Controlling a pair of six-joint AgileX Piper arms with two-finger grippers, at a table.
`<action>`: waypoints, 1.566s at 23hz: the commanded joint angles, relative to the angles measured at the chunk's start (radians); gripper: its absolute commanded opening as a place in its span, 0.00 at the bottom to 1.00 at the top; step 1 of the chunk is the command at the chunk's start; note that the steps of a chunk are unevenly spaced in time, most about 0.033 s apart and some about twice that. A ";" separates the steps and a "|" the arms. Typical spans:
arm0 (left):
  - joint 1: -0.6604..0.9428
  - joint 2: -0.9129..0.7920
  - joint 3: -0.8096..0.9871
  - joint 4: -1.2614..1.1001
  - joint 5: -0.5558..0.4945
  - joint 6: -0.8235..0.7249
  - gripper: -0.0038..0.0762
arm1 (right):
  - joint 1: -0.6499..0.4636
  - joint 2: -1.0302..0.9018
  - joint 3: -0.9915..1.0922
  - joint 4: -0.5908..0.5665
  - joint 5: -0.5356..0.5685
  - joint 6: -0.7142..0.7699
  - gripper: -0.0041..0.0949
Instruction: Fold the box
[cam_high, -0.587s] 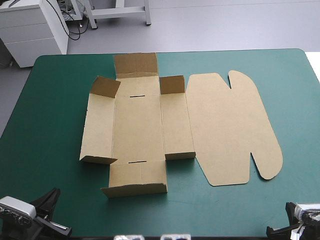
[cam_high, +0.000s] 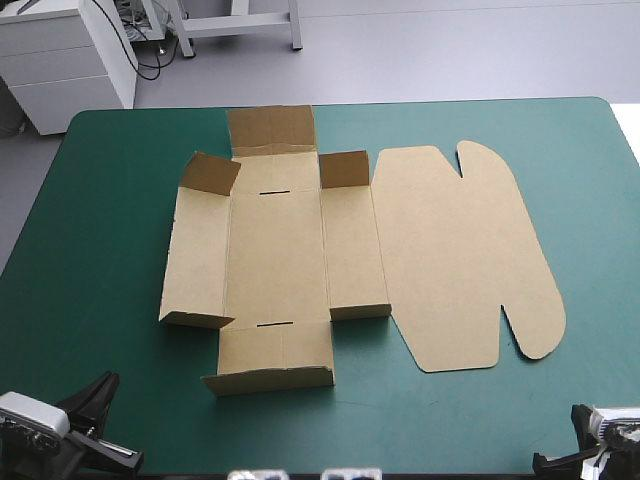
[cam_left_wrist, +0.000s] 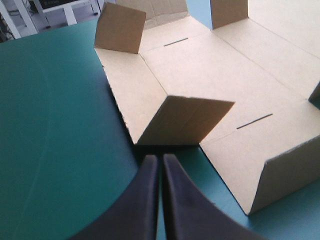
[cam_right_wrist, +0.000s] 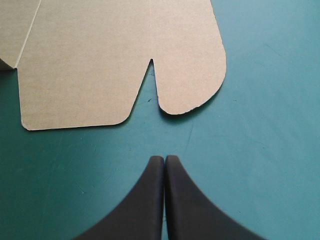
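Lying mid-table, brown box (cam_high: 277, 250), corner flaps raised, lid (cam_high: 450, 250) flat to the right (rounded tabs). Left gripper (cam_left_wrist: 160, 158) and right gripper (cam_right_wrist: 164, 159) by the near edge, fingers pressed together.

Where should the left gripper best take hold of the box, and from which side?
Likely the raised near-left flap of the box, just ahead of the left gripper, coming from the robot's side. It stands up off the cover, so opened fingers could straddle it; the flat panels lie flush.
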 joint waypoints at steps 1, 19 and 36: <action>-0.001 0.034 -0.032 -0.004 -0.145 -0.012 0.06 | -0.005 -0.018 -0.019 -0.006 -0.075 -0.007 0.03; -0.001 0.967 -0.431 0.046 -0.130 -0.064 0.06 | -0.005 -0.018 -0.019 -0.006 -0.075 -0.007 0.03; 0.509 1.412 -0.687 -0.514 0.223 0.362 0.07 | -0.005 -0.018 -0.019 -0.006 -0.075 -0.007 0.03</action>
